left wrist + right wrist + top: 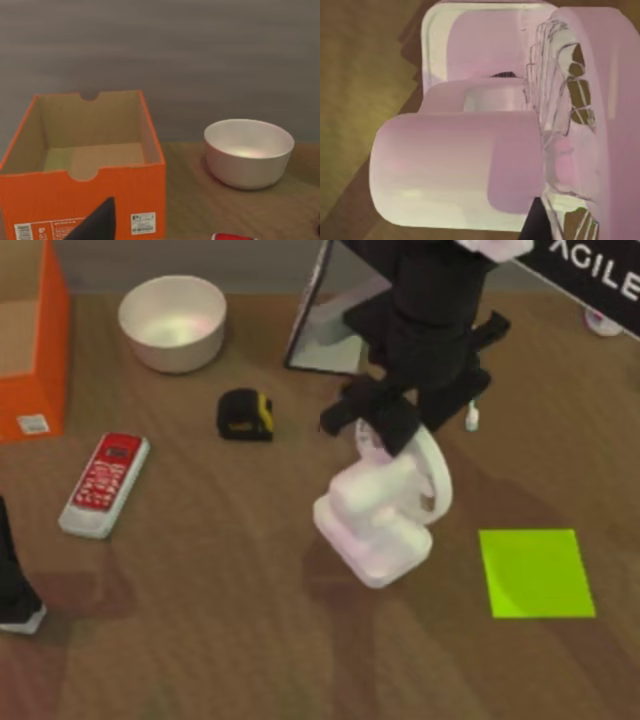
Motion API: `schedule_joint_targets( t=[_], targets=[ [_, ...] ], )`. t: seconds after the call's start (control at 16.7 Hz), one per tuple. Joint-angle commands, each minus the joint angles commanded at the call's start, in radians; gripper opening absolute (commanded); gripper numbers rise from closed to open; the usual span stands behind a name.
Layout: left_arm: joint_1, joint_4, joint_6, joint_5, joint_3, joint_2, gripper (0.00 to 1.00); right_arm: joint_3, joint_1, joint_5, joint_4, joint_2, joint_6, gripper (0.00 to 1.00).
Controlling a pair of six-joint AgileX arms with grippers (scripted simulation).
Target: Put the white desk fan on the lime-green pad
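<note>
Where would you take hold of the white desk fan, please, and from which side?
Grip the white desk fan at the upper rim of its round head, coming down from above: it stands upright on its base, so the thin ring offers two flat faces. The right hand is already there; the lime-green pad lies to its right.

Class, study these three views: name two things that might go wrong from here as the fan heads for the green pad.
1. The right gripper grips only the white desk fan by its head's top edge, so the fan might tilt or slip.
2. The lime-green pad looks barely wider than the fan's base, so it may land overhanging.
</note>
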Motion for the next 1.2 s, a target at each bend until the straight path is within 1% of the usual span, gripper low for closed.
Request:
schedule_joint_targets(
  t=[0.12,0.24,0.66,0.84,1.02,1.2],
  targets=[
    [0.000,0.000,0.000,0.000,0.000,0.000,1.00,-0.038,-0.018,-0.002,0.017,-0.045,0.157,0.00],
    [0.000,0.000,0.000,0.000,0.000,0.000,1.00,-0.083,-0.040,-0.005,0.037,-0.098,0.350,0.00],
    [0.000,0.000,0.000,0.000,0.000,0.000,1.00,-0.286,-0.136,-0.008,0.113,-0.303,1.158,0.00],
    [0.000,0.000,0.000,0.000,0.000,0.000,1.00,-0.393,-0.180,-0.006,0.128,-0.371,1.466,0.00],
    [0.000,0.000,0.000,0.000,0.000,0.000,1.00,-0.496,-0.217,-0.002,0.130,-0.415,1.700,0.00],
    [0.000,0.000,0.000,0.000,0.000,0.000,1.00,-0.577,-0.246,0.003,0.126,-0.441,1.850,0.00]
  ],
)
